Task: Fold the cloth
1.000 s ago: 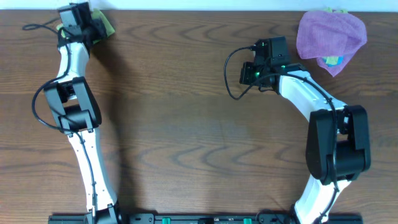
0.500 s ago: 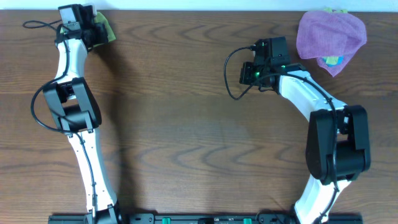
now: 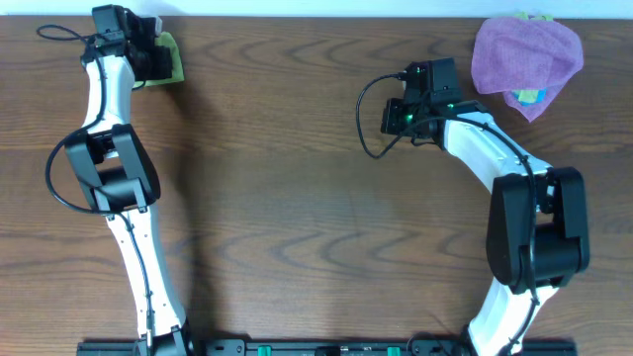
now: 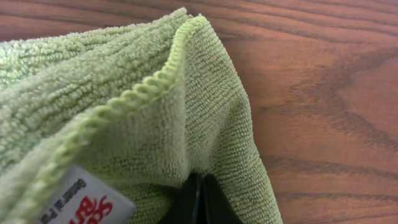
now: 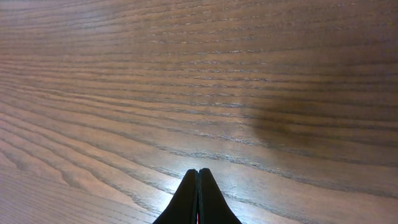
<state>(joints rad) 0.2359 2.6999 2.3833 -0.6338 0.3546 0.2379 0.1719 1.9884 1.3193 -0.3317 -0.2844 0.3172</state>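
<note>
Cloth [image 3: 166, 54] sat folded small at the far 10 o'clock corner of the tabletop [image 3: 297, 198], right at the edge, not spread flat. Left tool [image 4: 199, 202] was on it. In the left wrist view the jaws looked pressed together, tips buried under the fabric, so most likely pinching a fold, though the contact itself was hidden. From that tool the cloth rose toward 12 and 10 o'clock, with a stitched hem running diagonally and the white tag [image 4: 81, 208] at 8 o'clock, touching the fabric beside the tips. Grip probably there to adjust the folded cloth's place in the corner. Right tool [image 5: 199, 200] was closed with nothing in it, over bare wood around 1 o'clock of the tabletop, parked clear and likely waiting. The cloth lay well apart from it, toward its 9 o'clock in the overhead view. Purple cloth [image 3: 524, 54] sat at the 2 o'clock corner, not involved. Folding already done, judging by the compact, layered state.
</note>
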